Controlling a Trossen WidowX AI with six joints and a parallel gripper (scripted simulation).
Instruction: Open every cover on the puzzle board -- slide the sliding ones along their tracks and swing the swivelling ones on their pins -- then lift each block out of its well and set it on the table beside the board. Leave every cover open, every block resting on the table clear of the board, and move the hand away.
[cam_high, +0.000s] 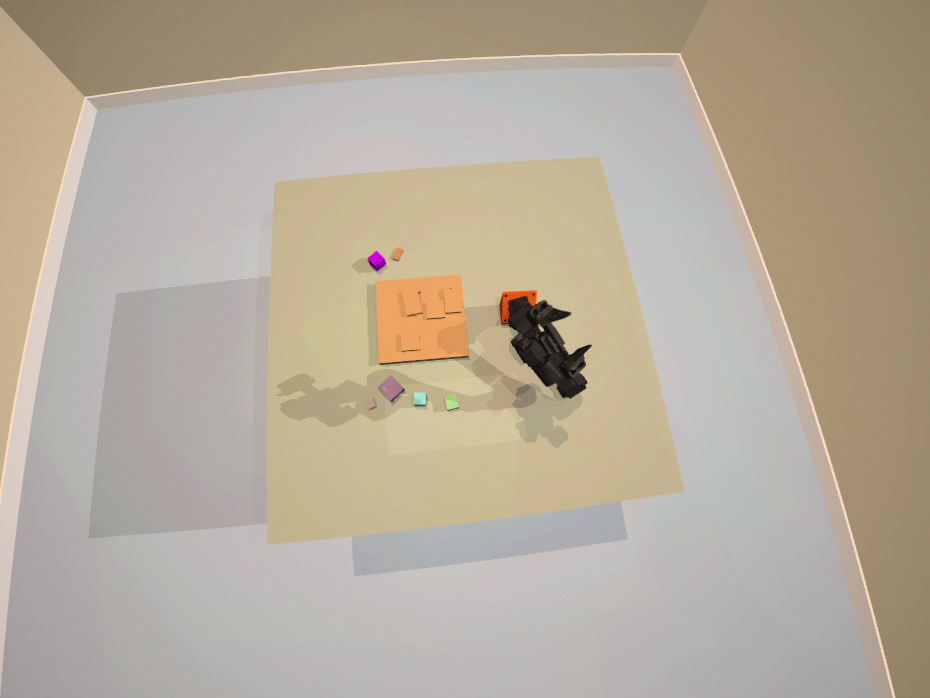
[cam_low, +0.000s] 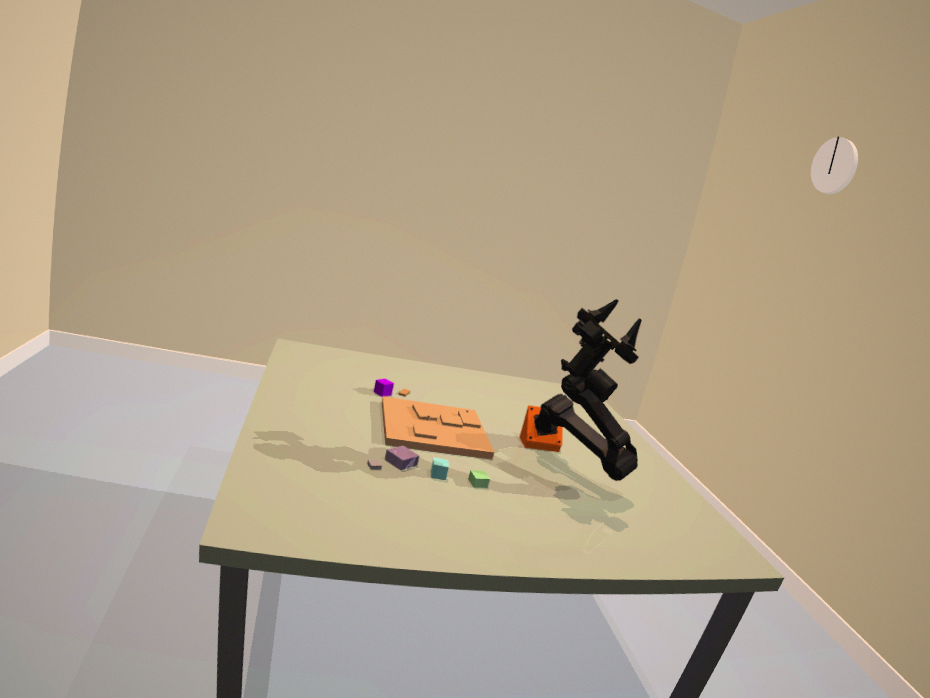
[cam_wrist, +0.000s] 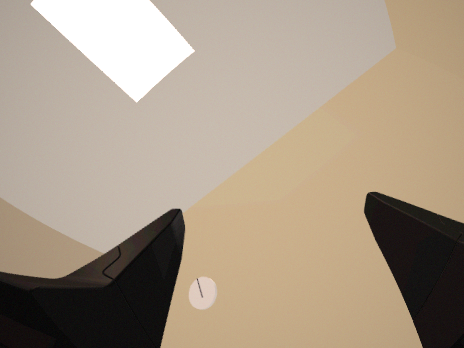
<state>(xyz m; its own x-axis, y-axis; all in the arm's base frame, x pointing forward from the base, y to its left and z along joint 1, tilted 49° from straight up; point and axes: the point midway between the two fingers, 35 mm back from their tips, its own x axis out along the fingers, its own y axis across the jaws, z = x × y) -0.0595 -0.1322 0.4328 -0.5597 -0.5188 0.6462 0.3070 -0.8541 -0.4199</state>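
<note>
Right now the gripper (cam_low: 617, 324) stands wide and empty, fingers pointing up toward the ceiling, raised above the orange base (cam_low: 530, 439). The puzzle board (cam_high: 390, 347) lies flat on the table (cam_low: 315, 518) beside the base, down and away from the fingers, three of its covers (cam_high: 430, 302) clustered toward the far edge and one apart near the near edge. Blocks lie off the board: the purple block (cam_high: 376, 260) beyond it, the teal block (cam_high: 419, 398) and green block (cam_high: 450, 402) along the near side, with open table beyond them.
</note>
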